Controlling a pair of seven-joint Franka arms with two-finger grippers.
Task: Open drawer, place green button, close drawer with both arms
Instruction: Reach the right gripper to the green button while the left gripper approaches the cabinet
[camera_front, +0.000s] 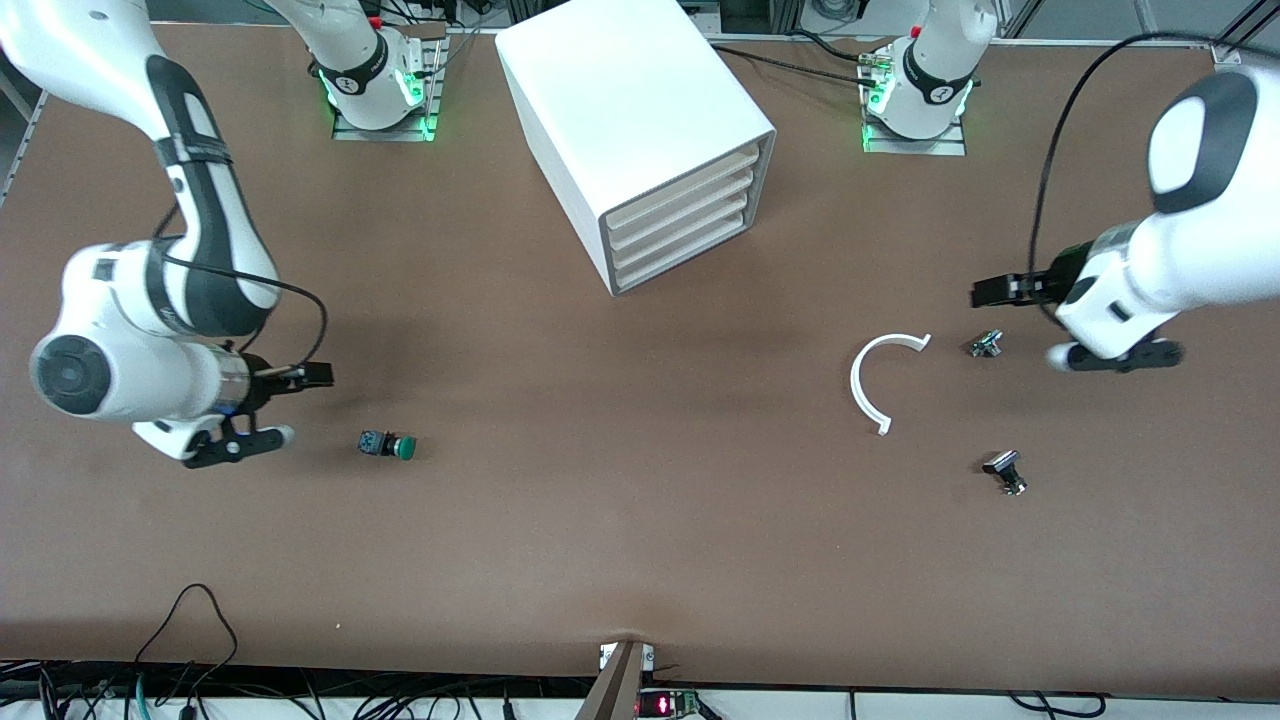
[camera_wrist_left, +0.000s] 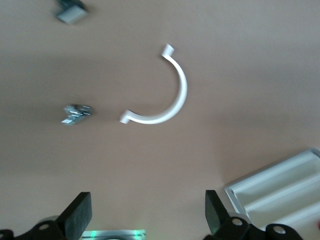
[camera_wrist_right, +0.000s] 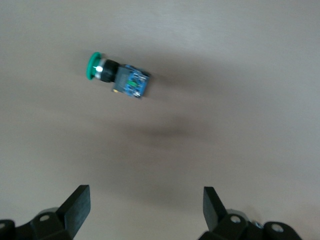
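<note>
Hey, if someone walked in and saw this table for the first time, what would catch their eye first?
Probably the white cabinet of stacked drawers, all shut, standing between the two arm bases. Next, the green-capped button lying on its side toward the right arm's end, with the open right gripper close beside it. A white curved strip lies toward the left arm's end near the open left gripper.

Small green-capped push button (camera_wrist_right: 118, 76) on black-and-blue body lay sideways on brown tabletop (camera_wrist_right: 240, 60); right gripper (camera_wrist_right: 145, 210) black fingers (camera_wrist_right: 77, 205) spread wide, apart from it.
</note>
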